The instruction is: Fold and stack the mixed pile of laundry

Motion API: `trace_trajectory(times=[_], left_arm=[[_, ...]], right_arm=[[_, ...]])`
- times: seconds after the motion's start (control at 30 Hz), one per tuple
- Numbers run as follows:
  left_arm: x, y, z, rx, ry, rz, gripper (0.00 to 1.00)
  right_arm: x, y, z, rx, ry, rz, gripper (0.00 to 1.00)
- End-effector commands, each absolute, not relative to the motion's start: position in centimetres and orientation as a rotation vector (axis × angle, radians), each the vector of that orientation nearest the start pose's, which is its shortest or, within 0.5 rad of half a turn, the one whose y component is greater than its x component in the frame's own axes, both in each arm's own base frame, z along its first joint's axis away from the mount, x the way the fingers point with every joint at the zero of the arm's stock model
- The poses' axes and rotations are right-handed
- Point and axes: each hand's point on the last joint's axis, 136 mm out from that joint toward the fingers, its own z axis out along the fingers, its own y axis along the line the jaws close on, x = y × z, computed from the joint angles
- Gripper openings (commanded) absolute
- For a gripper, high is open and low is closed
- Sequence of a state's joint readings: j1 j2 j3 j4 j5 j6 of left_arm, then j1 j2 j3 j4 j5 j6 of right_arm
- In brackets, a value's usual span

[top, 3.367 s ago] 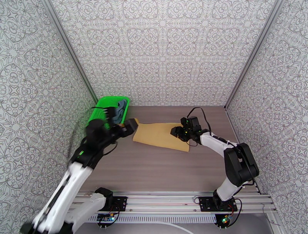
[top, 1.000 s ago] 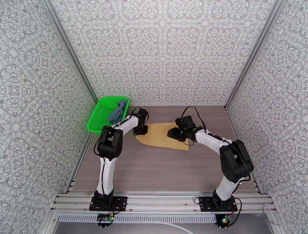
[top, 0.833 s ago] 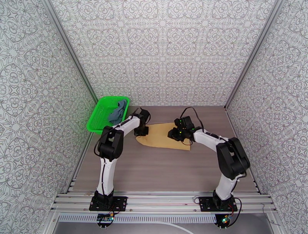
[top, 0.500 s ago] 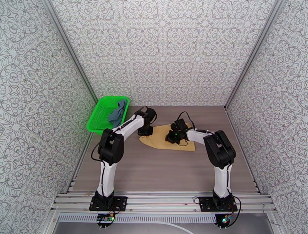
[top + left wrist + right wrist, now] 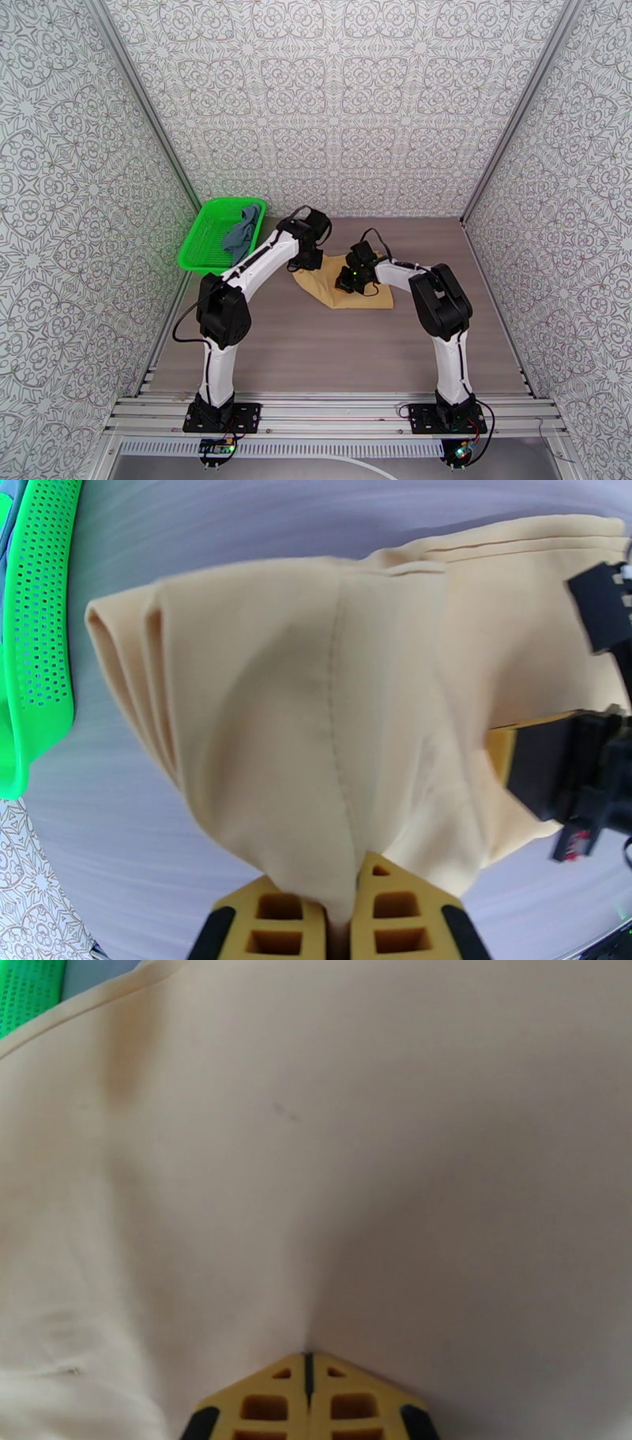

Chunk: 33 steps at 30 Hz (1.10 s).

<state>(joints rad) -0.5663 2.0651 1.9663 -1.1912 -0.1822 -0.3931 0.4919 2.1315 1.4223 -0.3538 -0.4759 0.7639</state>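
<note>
Robot test cell in a laboratory: patterned panels (image 5: 340,103) as walls on three sides, aluminium profile posts (image 5: 520,110) in the corners, wood-grain table (image 5: 332,347), left arm (image 5: 257,268) and right arm (image 5: 438,304) bolted to a metal rail (image 5: 332,412).

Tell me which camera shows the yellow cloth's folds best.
The left wrist view: the yellow cloth is pinched by the left gripper, its layered edges and seam clear. The top view shows it small, partly behind both arms. The right wrist view shows smooth fabric beneath the closed right gripper.
</note>
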Motion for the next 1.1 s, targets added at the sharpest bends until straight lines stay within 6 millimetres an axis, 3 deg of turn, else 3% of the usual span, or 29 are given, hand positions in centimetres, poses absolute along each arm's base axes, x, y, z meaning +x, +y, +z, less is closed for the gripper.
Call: trace_trajectory(times=[0.0, 0.13, 0.27, 0.4, 0.5, 0.63, 0.73, 0.97, 1.0, 1.07], left_arm=[[40.5, -21.9, 15.6, 0.170, 2.793, 0.066, 0.00], [40.7, -21.8, 15.5, 0.160, 2.789, 0.073, 0.00], [40.8, -21.4, 15.8, 0.157, 2.782, 0.100, 0.00], [40.8, -20.4, 16.0, 0.151, 2.781, 0.149, 0.00], [40.6, -20.1, 16.3, 0.156, 2.778, 0.172, 0.00], [40.6, -20.8, 16.6, 0.175, 2.778, 0.156, 0.00], [40.4, -22.0, 16.3, 0.205, 2.791, 0.147, 0.00], [40.5, -26.1, 15.6, 0.226, 2.806, 0.096, 0.00], [40.5, -26.8, 14.3, 0.231, 2.830, 0.111, 0.00], [40.4, -27.7, 13.6, 0.237, 2.844, 0.111, 0.00]], right_arm=[[39.5, 32.0, 2.6, 0.185, 2.866, 0.993, 0.00], [39.4, 32.8, 3.7, 0.155, 2.853, 1.015, 0.00], [39.6, 31.7, 6.6, 0.087, 2.822, 0.933, 0.00], [39.7, 28.5, 9.7, 0.026, 2.794, 0.776, 0.00], [39.4, 25.1, 10.1, 0.037, 2.795, 0.660, 0.00], [38.4, 21.6, 8.5, 0.083, 2.817, 0.608, 0.00], [37.5, 20.2, 6.4, 0.109, 2.851, 0.591, 0.00], [36.0, 19.8, 1.9, 0.164, 2.900, 0.599, 0.00], [35.9, 19.8, 1.4, 0.171, 2.908, 0.599, 0.00], [35.8, 19.9, 0.9, 0.179, 2.909, 0.608, 0.00]])
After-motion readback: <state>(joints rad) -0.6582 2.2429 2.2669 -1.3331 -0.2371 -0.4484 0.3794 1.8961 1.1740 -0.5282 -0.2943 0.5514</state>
